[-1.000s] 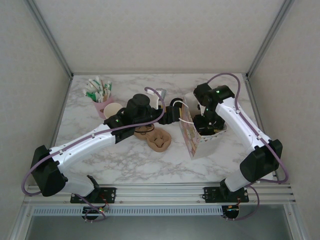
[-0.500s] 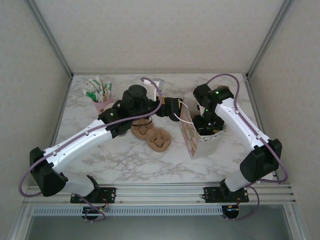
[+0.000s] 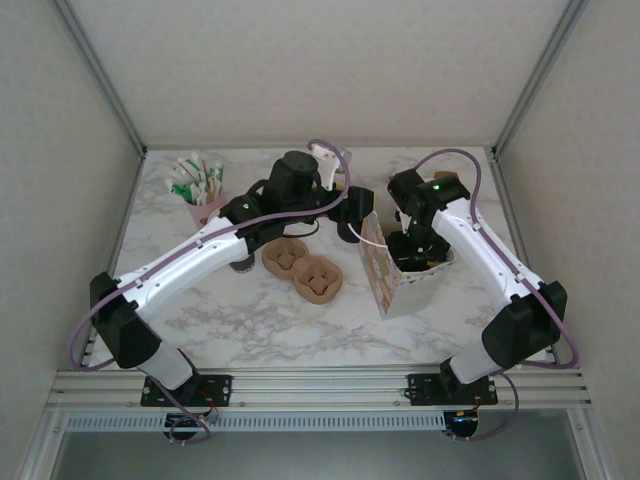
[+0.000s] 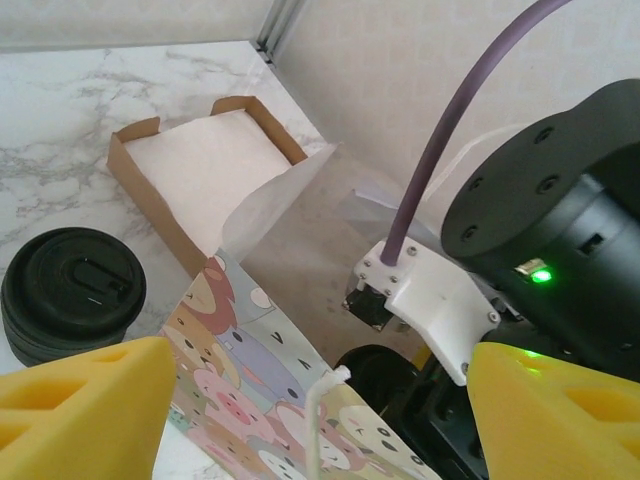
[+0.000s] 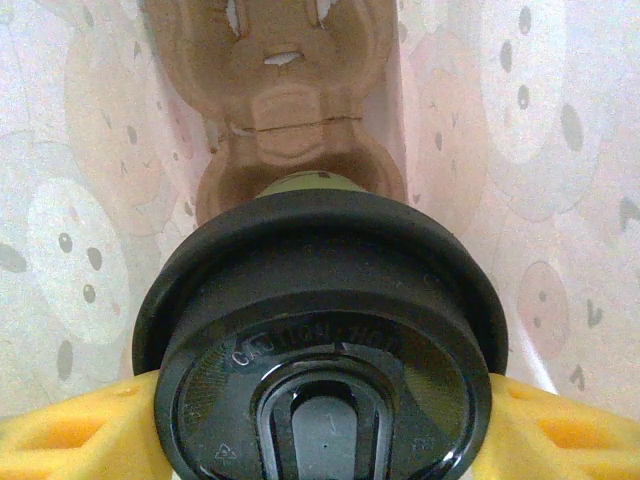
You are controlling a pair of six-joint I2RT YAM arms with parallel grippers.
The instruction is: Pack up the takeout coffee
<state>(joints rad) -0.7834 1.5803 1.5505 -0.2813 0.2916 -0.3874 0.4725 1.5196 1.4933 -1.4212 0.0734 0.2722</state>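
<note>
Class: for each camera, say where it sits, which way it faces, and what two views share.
Top external: above and behind, looking down on the table; both arms show.
Left wrist: on the left gripper, facing the patterned bag; yellow fingers show.
Right wrist: on the right gripper, inside the bag, facing the takeout coffee; fingers flank its lid.
Shared: the bag, in all three.

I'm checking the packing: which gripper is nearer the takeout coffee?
Right. The right gripper is inside the patterned bag, fingers either side of the takeout coffee; the left gripper is outside, open at the bag's rim.
</note>
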